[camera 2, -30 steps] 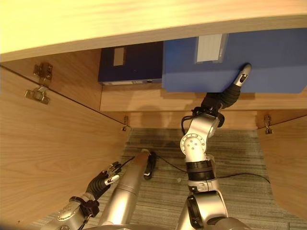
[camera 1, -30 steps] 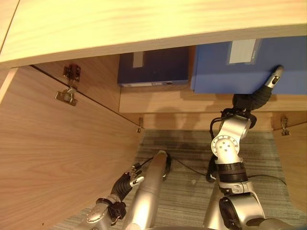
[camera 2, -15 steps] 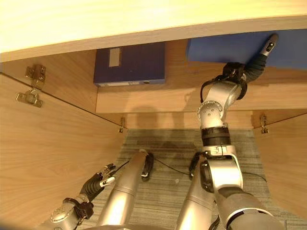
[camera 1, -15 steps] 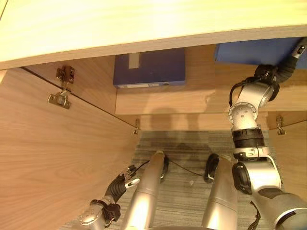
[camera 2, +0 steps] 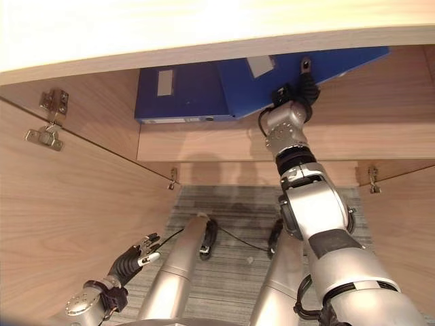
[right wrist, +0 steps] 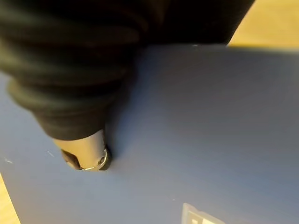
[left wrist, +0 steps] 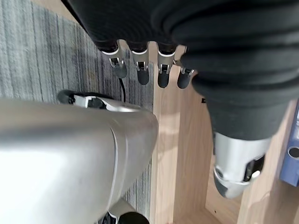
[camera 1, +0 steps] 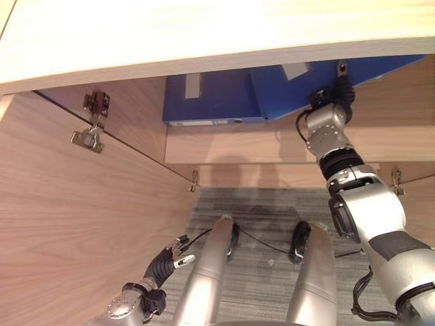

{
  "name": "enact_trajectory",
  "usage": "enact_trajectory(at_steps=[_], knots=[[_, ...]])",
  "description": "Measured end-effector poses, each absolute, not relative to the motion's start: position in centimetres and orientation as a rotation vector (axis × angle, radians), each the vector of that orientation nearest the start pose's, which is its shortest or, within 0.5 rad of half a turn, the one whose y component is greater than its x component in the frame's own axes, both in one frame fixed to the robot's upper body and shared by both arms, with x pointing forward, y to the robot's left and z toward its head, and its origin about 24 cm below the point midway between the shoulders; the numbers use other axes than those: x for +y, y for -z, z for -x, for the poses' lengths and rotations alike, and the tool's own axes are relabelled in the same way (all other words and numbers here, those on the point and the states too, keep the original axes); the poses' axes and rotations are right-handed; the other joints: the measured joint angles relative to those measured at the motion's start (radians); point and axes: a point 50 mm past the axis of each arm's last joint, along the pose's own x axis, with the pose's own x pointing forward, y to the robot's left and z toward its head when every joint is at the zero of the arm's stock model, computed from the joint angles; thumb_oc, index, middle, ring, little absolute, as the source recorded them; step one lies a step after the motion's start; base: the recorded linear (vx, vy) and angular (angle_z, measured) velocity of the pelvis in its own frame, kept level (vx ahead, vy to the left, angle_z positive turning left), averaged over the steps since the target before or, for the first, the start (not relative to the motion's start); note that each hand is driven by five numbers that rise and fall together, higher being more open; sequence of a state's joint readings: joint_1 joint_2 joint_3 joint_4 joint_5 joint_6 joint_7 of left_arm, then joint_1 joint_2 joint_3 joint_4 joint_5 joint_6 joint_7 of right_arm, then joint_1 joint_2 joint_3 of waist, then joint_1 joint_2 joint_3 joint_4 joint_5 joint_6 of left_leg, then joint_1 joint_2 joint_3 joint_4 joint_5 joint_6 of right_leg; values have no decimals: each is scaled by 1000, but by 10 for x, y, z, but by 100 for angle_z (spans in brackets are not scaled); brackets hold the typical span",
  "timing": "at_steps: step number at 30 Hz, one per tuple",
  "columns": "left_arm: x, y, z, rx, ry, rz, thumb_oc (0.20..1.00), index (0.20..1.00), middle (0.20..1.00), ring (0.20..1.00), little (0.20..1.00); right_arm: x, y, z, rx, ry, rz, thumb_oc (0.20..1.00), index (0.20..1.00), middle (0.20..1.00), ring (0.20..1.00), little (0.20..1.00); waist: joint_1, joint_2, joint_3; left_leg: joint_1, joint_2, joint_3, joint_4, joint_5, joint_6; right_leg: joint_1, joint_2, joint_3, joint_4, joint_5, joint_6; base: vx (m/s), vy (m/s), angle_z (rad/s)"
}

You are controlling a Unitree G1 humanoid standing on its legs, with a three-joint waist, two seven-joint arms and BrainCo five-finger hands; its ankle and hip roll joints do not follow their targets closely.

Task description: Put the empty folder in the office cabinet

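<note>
Blue folder [camera 2: 285, 85] held tilted over the cabinet shelf [camera 2: 204, 139] up around 12 o'clock, its corner overlapping the darker blue folder [camera 2: 180, 92] sitting at about 11; right hand [camera 2: 304, 80] up against the blue folder's face, arm reaching in from 4 o'clock; from the head views just a fingertip and dark cover visible, so no real read on the hand there; right wrist view closer in: dark ribbed cover plus a thumb [right wrist: 86, 151] pressed flat on the blue surface [right wrist: 210, 116], label corner peeking at the edge; rest of the fingers hidden under the cover, so can't tell how they're holding the folder.

Left hand [camera 1: 166, 261] hanging low at 7 o'clock beside the open cabinet door [camera 1: 75, 217], holding nothing; left wrist view shows what the head views barely do: fingers [left wrist: 142, 72] straight and relaxed in a row, pointing at grey carpet [left wrist: 42, 51] and the cabinet's wooden edge; sliver of a blue folder spine [left wrist: 290, 149] at 3 o'clock there too.

Hinges [camera 1: 92, 122] visible on the door at 10 o'clock.
</note>
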State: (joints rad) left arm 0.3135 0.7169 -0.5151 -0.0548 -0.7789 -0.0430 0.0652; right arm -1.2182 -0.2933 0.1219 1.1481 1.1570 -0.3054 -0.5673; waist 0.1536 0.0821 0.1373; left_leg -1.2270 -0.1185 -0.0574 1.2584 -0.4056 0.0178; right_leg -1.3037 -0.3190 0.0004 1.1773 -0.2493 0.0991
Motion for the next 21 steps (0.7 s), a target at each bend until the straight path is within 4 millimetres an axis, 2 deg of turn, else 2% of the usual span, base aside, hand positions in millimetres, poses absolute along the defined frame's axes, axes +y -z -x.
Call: enact_trajectory(at_steps=[4,8,12,15,18,21], knots=[[191,29,-146,564,247,136,1000,1000,1000,1000,1000,-196,-194,-418,-57,616,-871,200,200,200,200,200,17,3,2,-23,-1,-3,8,1,-2,-23,-2,0,12,-2,-3,2,3,1],[191,29,-145,565,241,137,1000,1000,1000,1000,1000,-204,-192,-417,-45,647,-973,200,200,200,200,200,31,23,13,-25,-14,-9,11,-1,-6,-27,-6,1,27,-14,-5,13,6,10],[191,29,-146,563,239,137,1000,1000,1000,1000,1000,-215,-203,-415,-110,658,-1013,200,200,200,200,200,49,35,18,-31,-17,-11,15,-5,-12,-36,-15,1,38,-22,-9,6,1,3],[191,29,-146,563,240,137,1000,1000,1000,1000,1000,-229,-218,-412,-187,666,-1078,200,200,200,200,200,53,40,19,-54,-20,-12,28,-7,-15,-59,-17,2,55,-29,-10,20,1,3],[190,29,-147,560,245,141,1000,1000,1000,1000,1000,-238,-234,-405,-305,649,-1153,200,200,200,200,200,50,58,30,-59,-20,-12,44,-15,-13,-62,-17,3,69,-36,-9,21,-3,1],[190,29,-147,559,247,141,1000,1000,1000,1000,1000,-243,-236,-401,-355,661,-1197,200,200,200,200,200,47,59,30,-59,-20,-11,44,-19,-13,-64,-16,7,71,-38,-11,12,6,0]])
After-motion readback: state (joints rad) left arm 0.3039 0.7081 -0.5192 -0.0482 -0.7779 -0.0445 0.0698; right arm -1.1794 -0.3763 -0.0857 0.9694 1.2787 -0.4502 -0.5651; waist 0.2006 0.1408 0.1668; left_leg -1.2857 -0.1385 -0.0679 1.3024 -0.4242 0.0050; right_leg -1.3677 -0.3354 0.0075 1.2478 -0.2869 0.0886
